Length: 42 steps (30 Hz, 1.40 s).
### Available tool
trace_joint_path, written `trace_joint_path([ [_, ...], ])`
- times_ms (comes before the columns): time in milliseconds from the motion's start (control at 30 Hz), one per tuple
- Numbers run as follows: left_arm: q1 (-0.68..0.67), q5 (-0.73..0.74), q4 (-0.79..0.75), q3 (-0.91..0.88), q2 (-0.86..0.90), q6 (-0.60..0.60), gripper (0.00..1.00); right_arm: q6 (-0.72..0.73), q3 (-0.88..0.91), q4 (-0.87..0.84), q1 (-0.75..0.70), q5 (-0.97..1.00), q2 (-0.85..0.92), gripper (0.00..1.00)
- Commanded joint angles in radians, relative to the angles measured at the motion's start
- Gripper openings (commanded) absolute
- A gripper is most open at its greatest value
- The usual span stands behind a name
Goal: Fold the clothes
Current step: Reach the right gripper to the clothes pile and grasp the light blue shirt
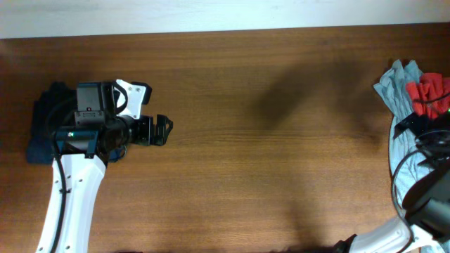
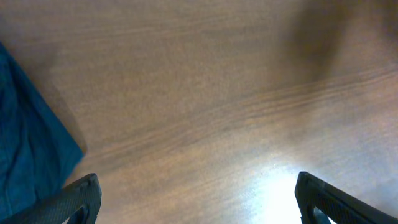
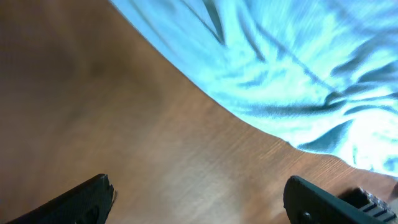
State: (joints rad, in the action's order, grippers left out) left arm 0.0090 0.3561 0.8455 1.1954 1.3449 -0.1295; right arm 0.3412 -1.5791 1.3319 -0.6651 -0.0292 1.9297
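Only overhead is a red fabric garment [image 1: 427,95] seen against the crumpled pale grey-blue T-shirt [image 1: 397,91] at far right, with a navy garment [image 1: 41,123] at far left. In the wrist views, the left gripper [image 2: 196,199] and right gripper [image 3: 199,199] are shown spread apart above the brown wooden table [image 2: 217,93].

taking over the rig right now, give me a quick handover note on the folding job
The left end effector is open and empty over bare table.
The right end effector is open and empty, just short of the edge of the pale blue shirt.
The navy garment lies far left, partly under the left arm. It is compact with a straight edge and looks folded.
The pale blue shirt and the red garment lie bunched at the right edge, unfolded.
Left to do: fold those two, probably the pale blue shirt first.
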Motion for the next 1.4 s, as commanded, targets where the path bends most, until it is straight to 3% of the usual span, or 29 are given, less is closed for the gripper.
trace_joint_path([
  [0, 0.005, 0.014, -0.016, 0.019, -0.002, 0.008, 0.99, 0.016, 0.069, -0.021, 0.003, 0.068, 0.026, 0.93],
  [133, 0.005, 0.013, -0.029, 0.019, -0.002, 0.008, 0.99, 0.065, 0.138, -0.092, 0.002, 0.205, 0.026, 0.97],
  [267, 0.005, 0.013, -0.035, 0.019, -0.002, 0.008, 0.99, 0.113, 0.245, -0.211, 0.004, 0.217, 0.026, 0.97],
  [467, 0.005, 0.013, -0.045, 0.019, -0.002, 0.008, 0.99, 0.122, 0.339, -0.309, 0.003, 0.217, 0.025, 0.86],
  [633, 0.005, 0.014, -0.045, 0.019, -0.002, 0.008, 0.99, 0.151, 0.354, -0.327, 0.004, 0.218, 0.024, 0.46],
  [767, 0.005, 0.013, -0.046, 0.019, -0.002, 0.008, 0.99, 0.15, 0.354, -0.331, 0.02, 0.212, 0.003, 0.04],
  [1100, 0.005, 0.014, -0.071, 0.019, -0.002, 0.009, 0.99, 0.104, 0.354, -0.388, 0.221, 0.139, -0.129, 0.04],
  [1233, 0.005, 0.013, -0.075, 0.019, -0.002, 0.008, 0.99, 0.101, 0.354, -0.425, 0.312, -0.007, -0.159, 0.04],
  [1367, 0.005, 0.013, -0.088, 0.019, -0.002, 0.009, 0.99, 0.139, 0.354, -0.623, 0.533, -0.18, -0.158, 0.04],
])
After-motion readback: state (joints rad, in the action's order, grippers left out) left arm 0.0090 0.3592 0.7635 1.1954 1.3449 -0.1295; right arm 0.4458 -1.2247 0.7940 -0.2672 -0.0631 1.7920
